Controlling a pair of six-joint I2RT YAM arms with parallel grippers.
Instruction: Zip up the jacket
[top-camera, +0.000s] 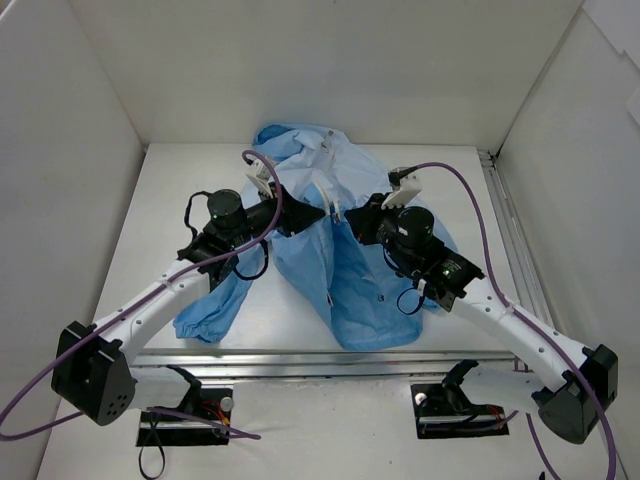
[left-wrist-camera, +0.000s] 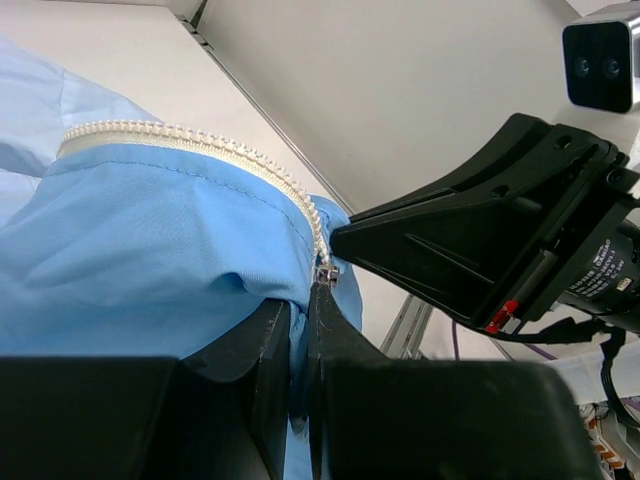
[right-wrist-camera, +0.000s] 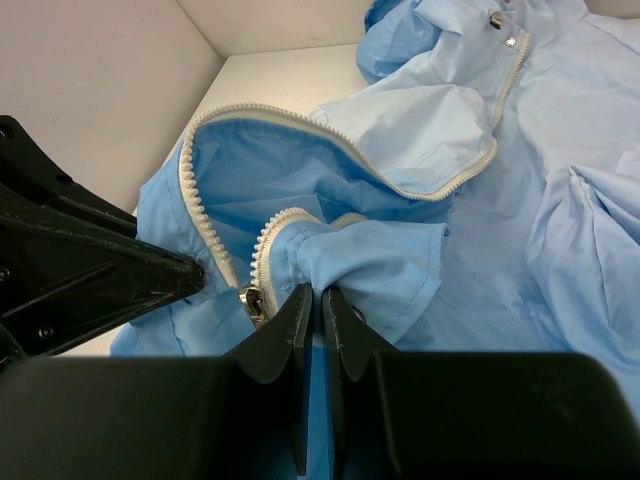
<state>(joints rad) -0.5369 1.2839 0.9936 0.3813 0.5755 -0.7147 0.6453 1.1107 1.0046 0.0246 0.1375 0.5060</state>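
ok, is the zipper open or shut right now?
Open. The right wrist view shows the zipper with its tooth rows spread apart above the slider, beside the right gripper, which is shut on the jacket.

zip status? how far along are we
Done: both tooth rows seem to meet at the slider, low on the jacket. In hand: left gripper and right gripper are each shut on fabric beside it. To do: nearly everything. Above the slider the zipper lies open, its rows spread apart up to the collar.
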